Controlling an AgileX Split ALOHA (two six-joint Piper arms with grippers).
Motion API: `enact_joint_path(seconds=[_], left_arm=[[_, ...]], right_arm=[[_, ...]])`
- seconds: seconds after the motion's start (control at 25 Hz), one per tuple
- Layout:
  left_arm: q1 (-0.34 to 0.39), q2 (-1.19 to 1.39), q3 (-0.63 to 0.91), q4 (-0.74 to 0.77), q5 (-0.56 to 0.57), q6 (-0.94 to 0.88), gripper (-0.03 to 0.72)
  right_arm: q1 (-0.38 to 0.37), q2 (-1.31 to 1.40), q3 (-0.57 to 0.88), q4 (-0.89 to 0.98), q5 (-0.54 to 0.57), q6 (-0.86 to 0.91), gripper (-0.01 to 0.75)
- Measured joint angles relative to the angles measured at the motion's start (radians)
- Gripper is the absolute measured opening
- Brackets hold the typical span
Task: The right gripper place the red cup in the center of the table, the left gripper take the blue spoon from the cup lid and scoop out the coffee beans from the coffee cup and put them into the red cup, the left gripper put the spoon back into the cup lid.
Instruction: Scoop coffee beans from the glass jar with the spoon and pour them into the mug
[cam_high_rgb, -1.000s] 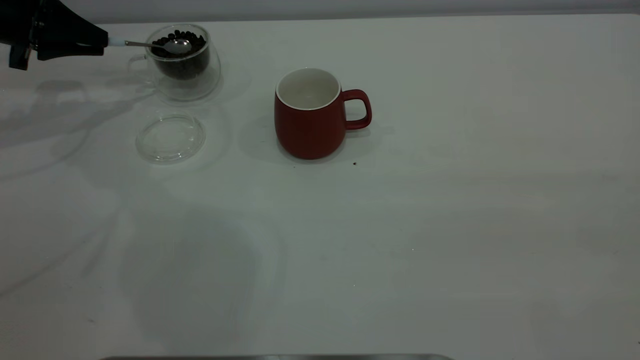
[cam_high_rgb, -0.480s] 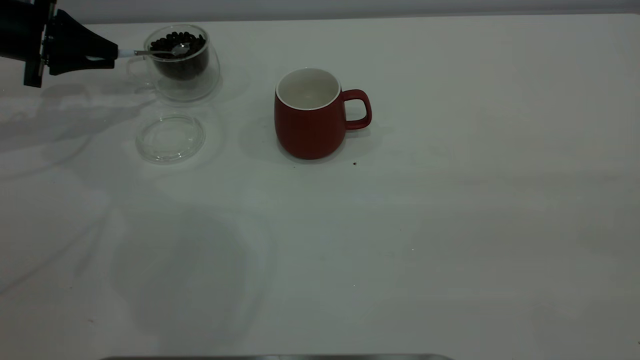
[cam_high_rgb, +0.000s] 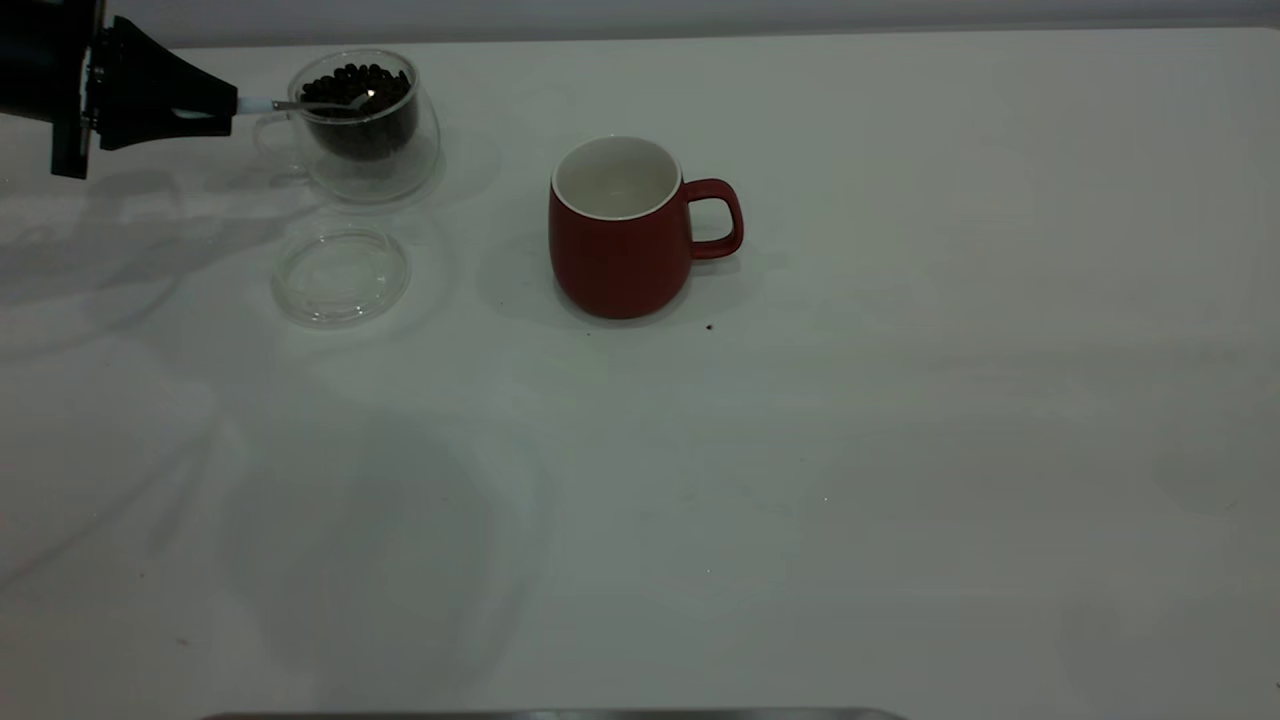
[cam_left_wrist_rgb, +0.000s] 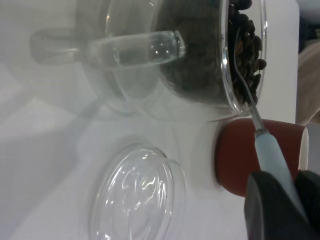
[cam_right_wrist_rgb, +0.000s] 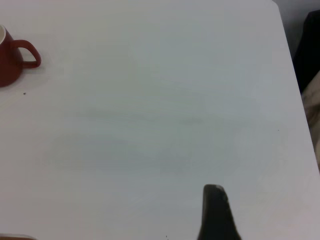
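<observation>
At far left the left gripper (cam_high_rgb: 225, 105) clamps the pale handle of the blue spoon (cam_high_rgb: 300, 104), its shiny bowl sunk among dark coffee beans (cam_high_rgb: 355, 85) in the clear rounded coffee cup (cam_high_rgb: 365, 125). The flat glass cup lid (cam_high_rgb: 341, 276) lies just in front. The glossy red cup (cam_high_rgb: 620, 230) stands upright mid-table (cam_high_rgb: 900, 450), well right.

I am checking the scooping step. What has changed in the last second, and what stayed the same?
The left gripper, shut on the blue spoon, moved toward the coffee cup and tipped the spoon's bowl down into the coffee beans. The red cup, the cup lid and the coffee cup stayed in place. The right gripper is away over the bare table.
</observation>
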Motion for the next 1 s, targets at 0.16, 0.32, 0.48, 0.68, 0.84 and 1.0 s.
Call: enact_joint_path(seconds=[0.16,0.32,0.48,0.68,0.84,1.0], left_arm=[[0.013,0.000,0.000,-0.003,0.003,-0.024,0.122],[0.036,0.000,0.000,-0.043,0.022,-0.032,0.122],[0.056,0.000,0.000,-0.068,0.053,-0.044,0.122],[0.067,0.010,0.000,-0.070,0.088,-0.057,0.122],[0.067,0.011,0.000,-0.072,0.090,-0.060,0.122],[0.067,0.011,0.000,-0.073,0.091,-0.061,0.122]], right_arm=[[0.000,0.000,0.000,0.000,0.000,0.000,0.531],[0.000,0.000,0.000,0.000,0.000,0.000,0.531],[0.000,0.000,0.000,0.000,0.000,0.000,0.531],[0.000,0.000,0.001,0.000,0.000,0.000,0.531],[0.000,0.000,0.002,0.000,0.000,0.000,0.531],[0.000,0.000,0.002,0.000,0.000,0.000,0.531]])
